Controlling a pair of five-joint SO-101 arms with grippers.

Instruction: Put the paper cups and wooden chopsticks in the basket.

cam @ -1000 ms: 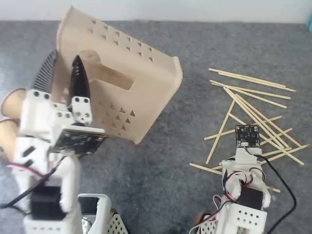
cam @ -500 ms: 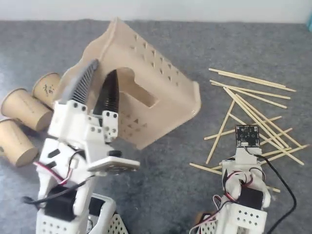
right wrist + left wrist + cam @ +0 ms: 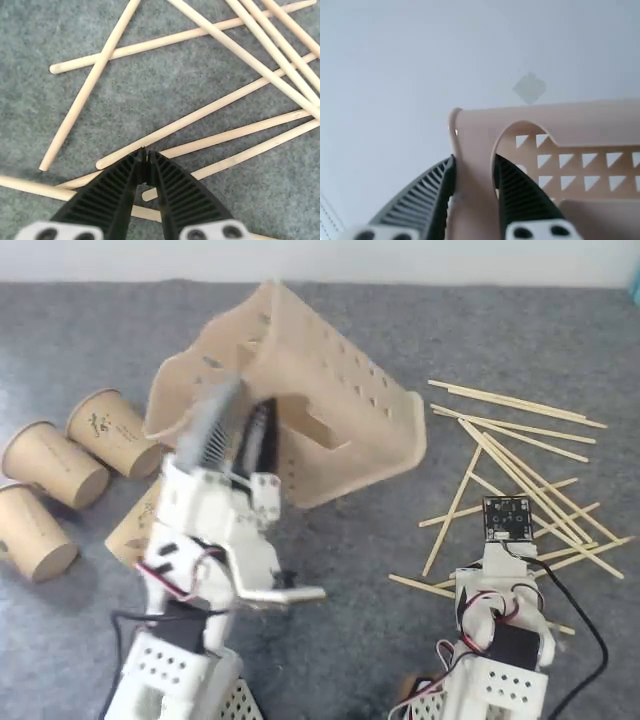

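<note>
High view, step?
— Tilted basket [image 3: 340, 410], wall pinched by fingers of left gripper [image 3: 474, 167]; likely being righted. Outside on worktop [image 3: 360, 580] lay cups [image 3: 55, 465], chopsticks [image 3: 520, 455].
And right gripper [image 3: 145, 156]?
— Fingers pressed together. Next: level set-down.

Tilted basket [image 3: 340, 390] blocks centre-left of surface [image 3: 350, 550]. Paper cups [image 3: 55, 465] crowd the left side; chopsticks [image 3: 520, 476] litter the right. Bare strip between basket and chopsticks.

Beige basket [image 3: 570, 122] wall pinched between left gripper [image 3: 474, 165] fingers [image 3: 520, 192], beside handle cutout [image 3: 530, 145], triangular holes [image 3: 590, 160] alongside
</note>
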